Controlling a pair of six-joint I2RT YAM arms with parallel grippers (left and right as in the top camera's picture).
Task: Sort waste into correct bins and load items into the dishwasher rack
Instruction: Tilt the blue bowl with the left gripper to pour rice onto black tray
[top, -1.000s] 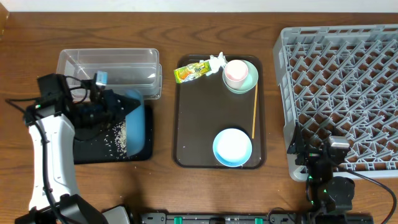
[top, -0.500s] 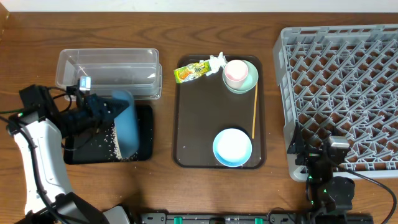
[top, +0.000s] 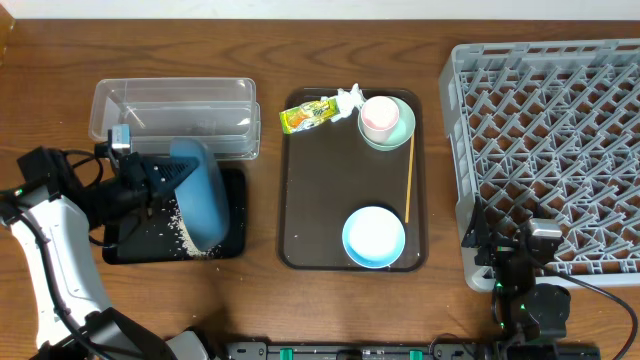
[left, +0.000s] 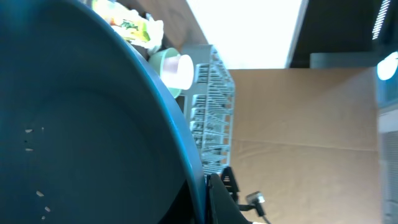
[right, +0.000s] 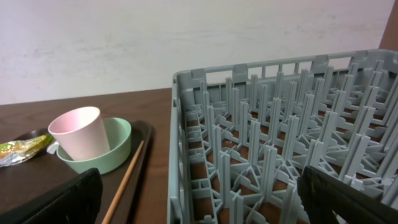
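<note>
**Lot: dark blue plate, being tipped clear of rice over the black tray**

- Dishwasher rack (top: 545, 150): far right, holding nothing that can be seen.
- Serving tray (top: 300, 200): centre. It carries the light blue bowl (top: 374, 237), the mint green bowl (top: 398, 132) with the pink cup (top: 378, 116) inside it, the chopstick (top: 409, 180), the snack wrapper (top: 310, 115) and the tissue (top: 349, 96).
- Clear tub (top: 175, 115): upper left, just behind the black tray (top: 130, 245).
- Dark blue plate (top: 200, 195): stands steeply on edge over the black tray. The left gripper (top: 158, 178) is clamped on its rim.
- Right gripper (right: 199, 199): fingers spread wide with nothing held, parked at the rack's near corner.
- Rice (top: 185, 228): scattered in the black tray along the plate's lower edge. In the left wrist view a few pale specks cling to the plate's face.

Handling note: the step appears to be emptying the plate. Keep the low rim inside the tray walls so the grains fall in. Hold the tilt, or shake lightly, until the specks drop. Only then carry the plate to the rack.

Change: a second ago the plate already stood steeply on edge, towards the tray's right side. Now it is turned a little, and the left arm has drawn leftward. The right arm and the serving tray's contents are unchanged.
</note>
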